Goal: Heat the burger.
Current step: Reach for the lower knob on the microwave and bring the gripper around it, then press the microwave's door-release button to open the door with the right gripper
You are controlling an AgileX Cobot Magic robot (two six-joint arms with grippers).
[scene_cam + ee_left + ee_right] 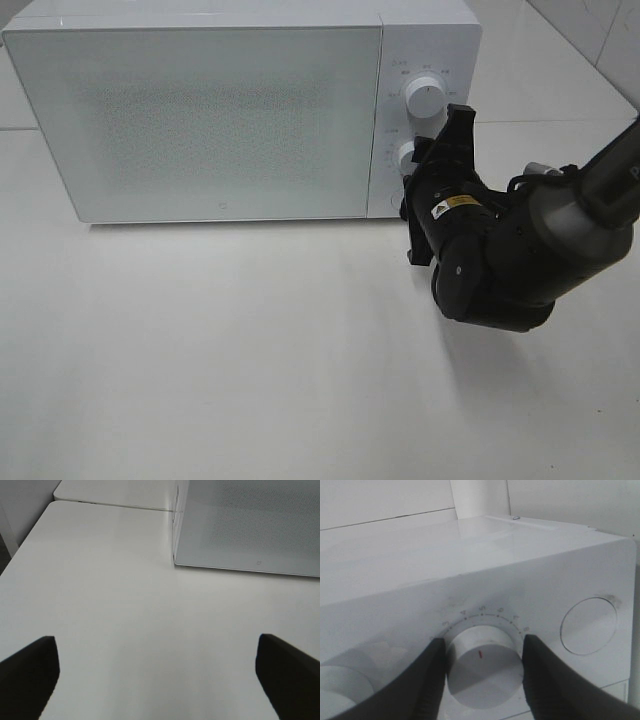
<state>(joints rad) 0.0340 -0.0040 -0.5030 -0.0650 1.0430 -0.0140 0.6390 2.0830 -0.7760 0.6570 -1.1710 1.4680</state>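
right pincer on the lower dial, left pincer idle

exterior high: a white microwave (200,110) stands at the back of the white counter (250,340) with its door (210,120) shut. the door panel is frosted and nothing behind it can be made out. burger: cannot tell where it is, as no view shows it. the control strip to the right of the door carries an upper dial (424,98) and a lower dial (406,155). the right arm (560,220) comes in from the right edge. the right pincer (428,150) points at the control strip with its fingers at the lower dial, one finger reaching up beside the upper dial.

left wrist: the left pincer (155,645) is spread wide and holds nothing. only the dark tips of its fingers (30,670) show, at the two sides of the picture. bare counter lies between them. the near corner of the microwave, with part of its shut door, is ahead and well apart from the tips.

right wrist: the two dark fingers (420,680) sit one on each side of the lower dial, against its rim, so the right pincer is closed on that dial at a middling width. a small red mark (479,654) shows on the dial face. a printed scale (482,611) arcs around it, with figures 3 to 8 readable. a round button (587,626) sits flush in the panel just beside the dial. part of the upper dial shows at the picture's edge.
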